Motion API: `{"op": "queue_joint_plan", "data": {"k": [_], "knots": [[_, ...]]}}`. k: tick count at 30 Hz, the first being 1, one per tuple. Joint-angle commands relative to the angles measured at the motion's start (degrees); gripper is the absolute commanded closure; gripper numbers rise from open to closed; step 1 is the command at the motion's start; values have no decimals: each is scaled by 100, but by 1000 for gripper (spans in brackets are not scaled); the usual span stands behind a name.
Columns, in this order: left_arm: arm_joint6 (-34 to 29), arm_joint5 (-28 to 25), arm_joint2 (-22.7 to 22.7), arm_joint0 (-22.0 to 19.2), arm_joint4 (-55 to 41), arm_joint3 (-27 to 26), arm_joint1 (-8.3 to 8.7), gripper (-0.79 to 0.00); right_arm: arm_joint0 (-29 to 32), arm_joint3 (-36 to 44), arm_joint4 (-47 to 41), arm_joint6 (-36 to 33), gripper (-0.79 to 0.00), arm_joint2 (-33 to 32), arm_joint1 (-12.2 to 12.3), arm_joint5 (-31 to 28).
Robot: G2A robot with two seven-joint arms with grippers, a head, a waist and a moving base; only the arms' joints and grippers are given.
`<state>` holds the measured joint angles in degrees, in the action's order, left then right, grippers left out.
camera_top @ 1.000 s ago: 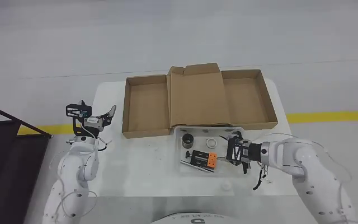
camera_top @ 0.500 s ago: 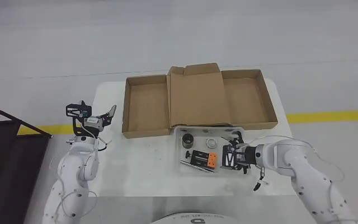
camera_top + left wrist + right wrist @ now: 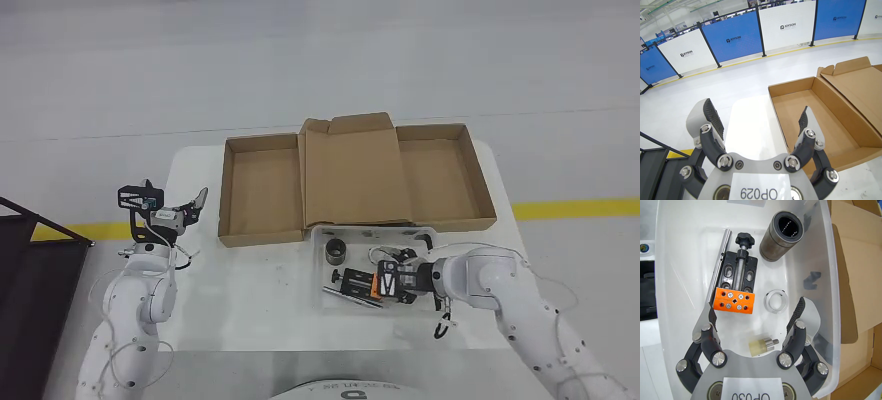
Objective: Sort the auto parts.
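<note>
While my right hand (image 3: pixel 756 306) hangs released over the clear bin (image 3: pixel 674 247), I judge the pick step current: next, centre on the orange-jawed vise (image 3: pixel 735 283) lying inside and clench. Left hand (image 3: pixel 756 106): released, apart.

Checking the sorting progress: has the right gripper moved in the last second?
Yes. In the top view the right gripper came down over the clear bin, toward the orange vise.

left hand (image 3: pixel 756 104) spread, right hand (image 3: pixel 755 304) spread
</note>
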<state>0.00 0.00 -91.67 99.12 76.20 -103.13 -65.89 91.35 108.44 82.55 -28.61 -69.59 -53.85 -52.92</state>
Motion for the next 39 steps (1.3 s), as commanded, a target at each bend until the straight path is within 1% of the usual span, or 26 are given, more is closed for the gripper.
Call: {"op": "queue_joint_plan", "data": {"k": [1, 4, 6, 7, 10, 12, 16, 19, 21, 23, 24, 27, 39], "knots": [[0, 0, 0, 0, 0, 0, 0, -785, -70, -53, -8, -63, -751, 104, -12, 9], [0, 0, 0, 0, 0, 0, 0, -785, -190, -129, -38, -143, -757, 242, -31, 48], [0, 0, 0, 0, 0, 0, 0, -785, -278, -173, -79, -206, -745, 312, -43, 74], [0, 0, 0, 0, 0, 0, 0, -785, -314, -196, -104, -231, -754, 343, -48, 84], [0, 0, 0, 0, 0, 0, 0, -785, -403, -244, -163, -306, -723, 413, -59, 128], [0, 0, 0, 0, 0, 0, 0, -785, -441, -275, -208, -330, -683, 442, -65, 188], [0, 0, 0, 0, 0, 0, 0, -785, -476, -300, -292, -338, -662, 460, -71, 333], [0, 0, 0, 0, 0, 0, 0, -785, -501, -303, -344, -339, -640, 455, -63, 304], [0, 0, 0, 0, 0, 0, 0, -785, -521, -279, -312, -370, -643, 469, -53, 221], [0, 0, 0, 0, 0, 0, 0, -785, -526, -249, -264, -394, -674, 507, -44, 122], [0, 0, 0, 0, 0, 0, 0, -785, -519, -234, -238, -401, -705, 527, -41, 104], [0, 0, 0, 0, 0, 0, 0, -785, -503, -199, -157, -403, -739, 586, -35, 87], [0, 0, 0, 0, 0, 0, 0, -785, -578, -215, -16, -383, -723, 828, -40, 146]]}}
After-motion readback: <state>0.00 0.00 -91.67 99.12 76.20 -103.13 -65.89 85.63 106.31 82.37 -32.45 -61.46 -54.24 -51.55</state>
